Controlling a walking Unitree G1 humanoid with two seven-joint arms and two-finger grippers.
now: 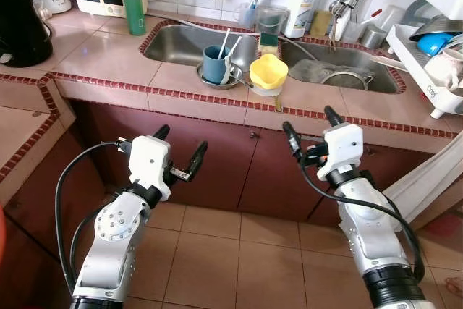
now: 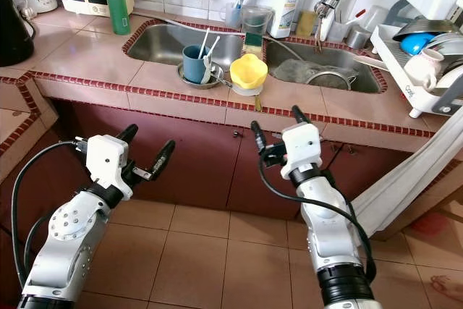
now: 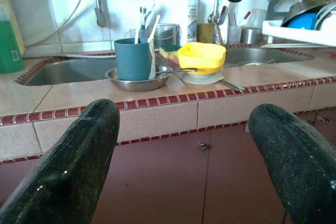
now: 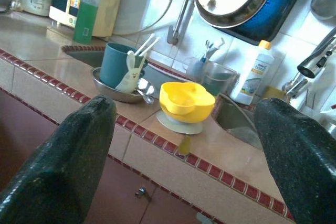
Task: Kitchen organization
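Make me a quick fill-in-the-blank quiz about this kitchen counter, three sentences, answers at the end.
1. The teal cup stands in a shallow ____ dish.
2. The bowl beside the cup is ____ in colour.
3. Both the left tool and the right tool are ____, below the counter edge.

Answers: metal; yellow; open

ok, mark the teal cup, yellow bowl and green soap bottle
teal cup [image 1: 214,65], left eye view, on its outer side wall
yellow bowl [image 1: 268,72], left eye view, on its inner hollow
green soap bottle [image 1: 133,6], left eye view, on the middle of its body
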